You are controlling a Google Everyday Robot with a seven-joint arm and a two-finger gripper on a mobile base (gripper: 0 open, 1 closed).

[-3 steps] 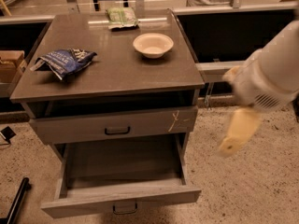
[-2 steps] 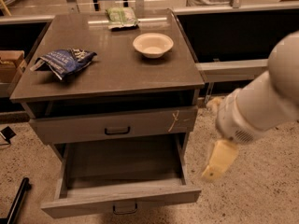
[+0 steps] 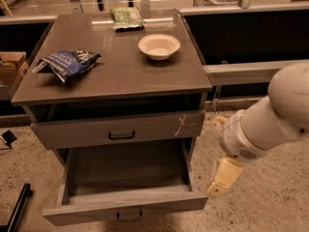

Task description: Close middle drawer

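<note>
The middle drawer (image 3: 125, 204) is a wide grey wooden drawer with a low plain front and a small dark handle (image 3: 129, 216). It is pulled far out of the cabinet, and its deep box is empty. My gripper (image 3: 223, 179) is cream-coloured and hangs from the large white arm (image 3: 270, 120). It sits just to the right of the drawer's front right corner, close to it and about level with the cabinet top.
Above is a taller-fronted grey drawer (image 3: 120, 129) with a white scratch, slightly out. On the cabinet top (image 3: 120, 79) lie a blue chip bag (image 3: 65, 64), a white bowl (image 3: 159, 46) and a green packet (image 3: 126, 17). A cardboard box (image 3: 10, 66) stands to the left, and a ledge (image 3: 246, 71) runs along the right.
My arm has swung down and to the left, bringing the gripper lower and close beside the open drawer's front right corner. The drawer has not moved.
</note>
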